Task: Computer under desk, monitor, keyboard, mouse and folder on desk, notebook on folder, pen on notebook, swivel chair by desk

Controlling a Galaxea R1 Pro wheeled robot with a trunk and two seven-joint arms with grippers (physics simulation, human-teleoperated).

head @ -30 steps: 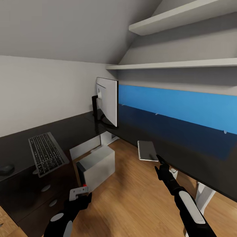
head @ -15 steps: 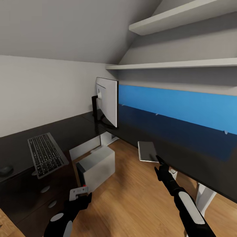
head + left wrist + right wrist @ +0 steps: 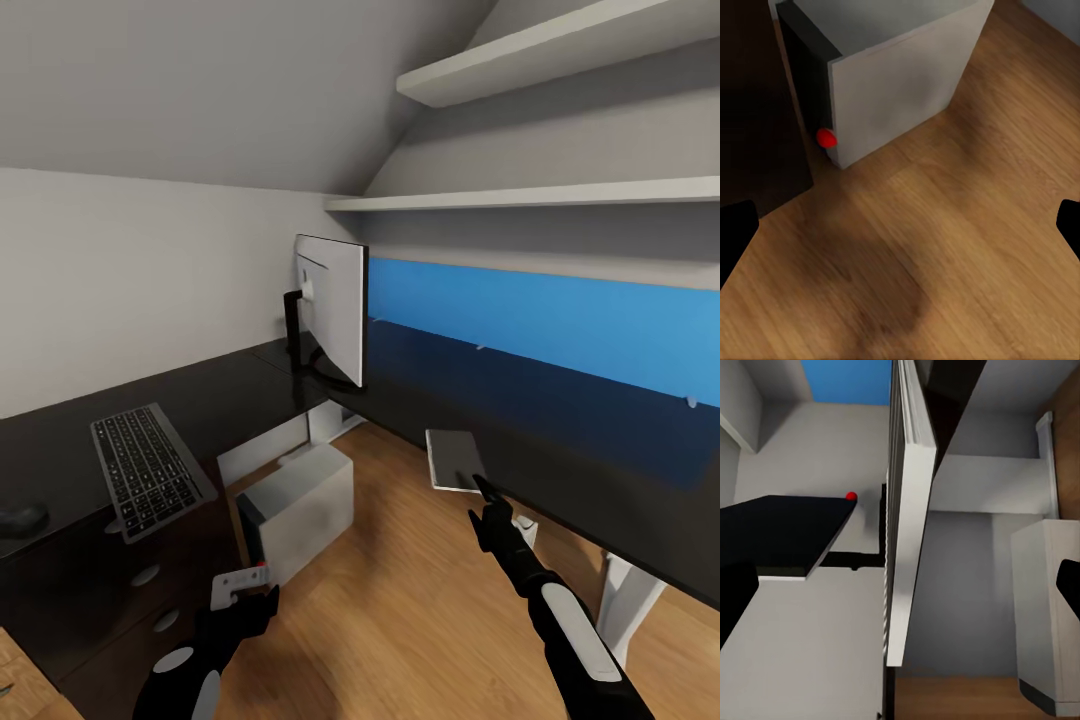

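Note:
A black-topped desk (image 3: 560,440) runs along two walls. The monitor (image 3: 338,308) stands in its corner, and on the left wing lie the keyboard (image 3: 152,470) and the mouse (image 3: 22,518). Under the desk sits the grey computer (image 3: 305,505), whose red button faces my open left gripper (image 3: 245,600) over the floor; the computer (image 3: 892,75) also appears in the left wrist view. The thin grey notebook (image 3: 455,458) lies at the desk's front edge. My right gripper (image 3: 482,492) is just below it, open. Edge-on, the notebook (image 3: 907,510) stands between the spread fingers, touching neither.
Two pale shelves (image 3: 560,60) (image 3: 540,195) hang above a blue back panel (image 3: 560,320). A white desk leg (image 3: 625,600) stands beside my right arm. Dark drawers with round knobs (image 3: 145,575) are under the keyboard. Light wood floor (image 3: 400,610) lies between the arms.
The whole picture has shifted slightly right, so the camera moved. The notebook shifted with the desk, not with my right gripper. Both grippers keep their pose.

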